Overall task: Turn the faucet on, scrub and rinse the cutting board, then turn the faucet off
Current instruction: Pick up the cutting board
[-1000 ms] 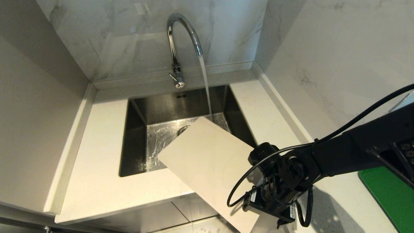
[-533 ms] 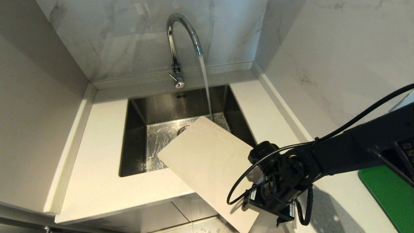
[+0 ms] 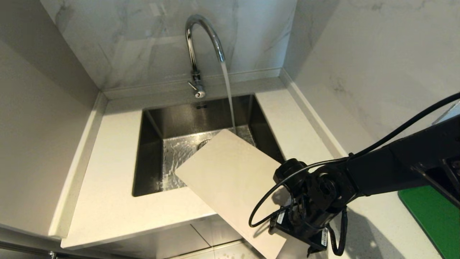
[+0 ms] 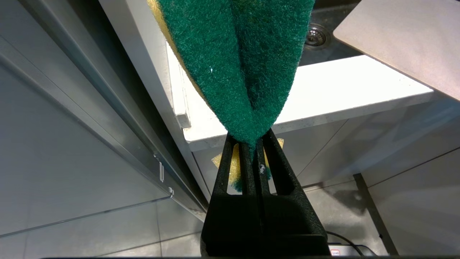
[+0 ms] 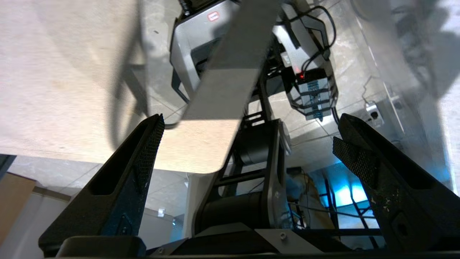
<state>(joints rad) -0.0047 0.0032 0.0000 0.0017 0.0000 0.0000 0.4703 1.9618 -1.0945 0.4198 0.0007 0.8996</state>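
Note:
The chrome faucet is running, and its water stream falls into the sink just past the far end of the cutting board. The cream board lies slanted across the sink's front rim, with its near end overhanging the counter edge. My right gripper hangs at that near end. It is open, with the board's rounded corner showing between the wide-apart fingers. My left gripper is parked above counter height, shut on a folded green-and-yellow sponge.
The steel sink is sunk into a white counter in a marble-walled corner. Its drain is wet. A green mat lies on the counter at the right. Beneath the overhanging board are tiled floor and the robot's base.
My right wrist has turned a little and edged slightly left at the board's near end. The board has not moved, and the water keeps running.

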